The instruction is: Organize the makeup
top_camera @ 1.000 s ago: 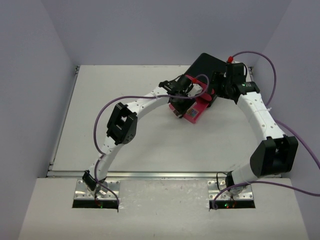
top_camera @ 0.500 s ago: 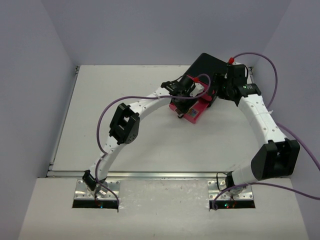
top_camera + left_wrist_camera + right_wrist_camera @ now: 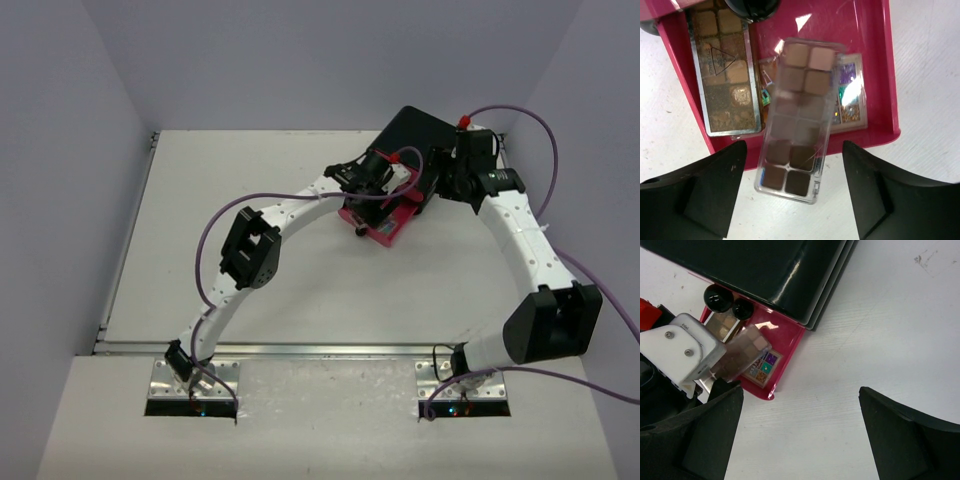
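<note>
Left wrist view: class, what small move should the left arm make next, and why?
Probably nudge the clear-cased brown eyeshadow palette farther into the pink plastic drawer. It sits between the fingers of the open left claw, touching neither, and its near end overhangs the drawer's front lip above the white table, so it does not look fully stowed.
</note>
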Available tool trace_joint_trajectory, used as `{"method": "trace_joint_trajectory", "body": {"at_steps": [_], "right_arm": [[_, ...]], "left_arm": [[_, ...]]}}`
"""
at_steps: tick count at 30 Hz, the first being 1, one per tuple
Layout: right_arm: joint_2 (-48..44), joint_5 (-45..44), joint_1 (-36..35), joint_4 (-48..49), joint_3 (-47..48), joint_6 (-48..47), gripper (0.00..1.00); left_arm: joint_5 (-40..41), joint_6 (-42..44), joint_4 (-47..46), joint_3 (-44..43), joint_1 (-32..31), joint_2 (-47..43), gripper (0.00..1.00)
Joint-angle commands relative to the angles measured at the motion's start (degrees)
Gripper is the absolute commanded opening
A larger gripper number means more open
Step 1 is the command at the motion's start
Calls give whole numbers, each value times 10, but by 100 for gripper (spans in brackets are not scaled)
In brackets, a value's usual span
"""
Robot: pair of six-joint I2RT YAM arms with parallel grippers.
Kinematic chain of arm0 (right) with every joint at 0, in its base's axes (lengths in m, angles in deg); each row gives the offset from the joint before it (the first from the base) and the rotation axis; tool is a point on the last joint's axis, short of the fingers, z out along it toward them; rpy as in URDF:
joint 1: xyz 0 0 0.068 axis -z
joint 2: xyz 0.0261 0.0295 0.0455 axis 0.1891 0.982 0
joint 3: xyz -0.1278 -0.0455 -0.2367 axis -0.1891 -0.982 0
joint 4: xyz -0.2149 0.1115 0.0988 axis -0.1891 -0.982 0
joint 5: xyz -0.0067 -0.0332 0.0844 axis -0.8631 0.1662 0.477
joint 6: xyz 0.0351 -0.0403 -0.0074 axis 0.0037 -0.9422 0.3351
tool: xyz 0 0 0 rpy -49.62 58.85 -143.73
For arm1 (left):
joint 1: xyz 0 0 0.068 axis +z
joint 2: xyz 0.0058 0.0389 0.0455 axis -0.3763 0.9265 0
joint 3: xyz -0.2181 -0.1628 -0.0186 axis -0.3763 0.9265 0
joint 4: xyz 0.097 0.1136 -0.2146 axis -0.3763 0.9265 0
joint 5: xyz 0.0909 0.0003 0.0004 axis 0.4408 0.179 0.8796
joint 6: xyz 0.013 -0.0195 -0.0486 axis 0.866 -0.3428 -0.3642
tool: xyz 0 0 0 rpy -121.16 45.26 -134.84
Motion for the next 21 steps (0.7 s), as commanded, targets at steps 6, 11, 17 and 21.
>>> {"method": "trace_joint_trajectory", "body": {"at_steps": [6, 11, 17, 21], "right_arm": [[-32, -10, 1, 2, -11, -11, 97], [-41, -11, 1, 2, -19, -8, 97], [-52, -11, 1, 11, -40, -1, 97], [-61, -10, 1, 12, -48, 4, 97]], "left_arm": [[4, -2, -73, -51, -7, -29, 84], [-1, 31, -100, 1, -7, -81, 68], [36, 96, -102, 70, -7, -99, 23], [10, 83, -87, 61, -11, -69, 21]]}}
